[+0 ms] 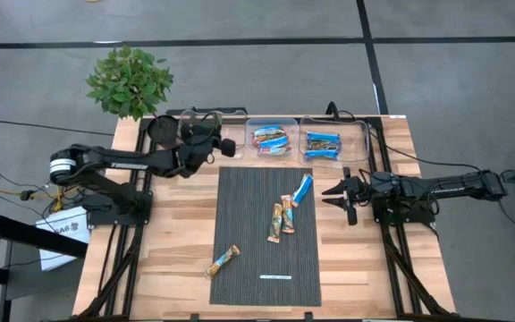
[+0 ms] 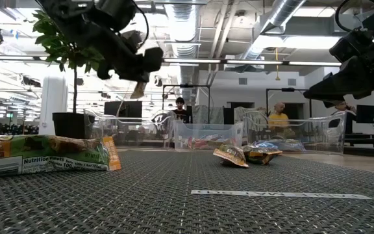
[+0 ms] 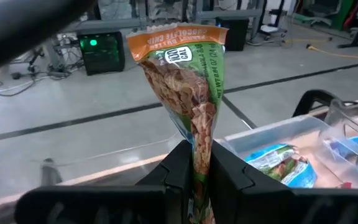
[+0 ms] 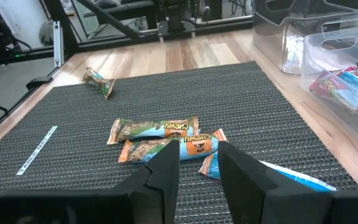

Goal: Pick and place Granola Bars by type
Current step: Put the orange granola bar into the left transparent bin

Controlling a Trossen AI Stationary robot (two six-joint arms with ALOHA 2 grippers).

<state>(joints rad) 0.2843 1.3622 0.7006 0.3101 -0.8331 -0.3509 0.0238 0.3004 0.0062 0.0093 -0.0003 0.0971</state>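
Looking down, high view: left gripper [image 1: 206,143] sits over the table's [image 1: 177,233] far edge by the leftmost clear bin [image 1: 206,114]; right gripper [image 1: 336,195] hovers at the dark mat's [image 1: 249,224] right edge.
Granola Bars, high view: four bars [image 1: 280,219] lie on the mat; others fill the middle bin [image 1: 271,138] and right bin [image 1: 321,143].
Low view: a bar [image 2: 44,155] lies near the camera; two lie farther back, before the bins.
Left wrist view: fingers [image 3: 180,171] clamped on an upright tan-orange bar [image 3: 188,87].
Right wrist view: fingers [image 4: 166,165] apart, empty, beside the bars on the mat.
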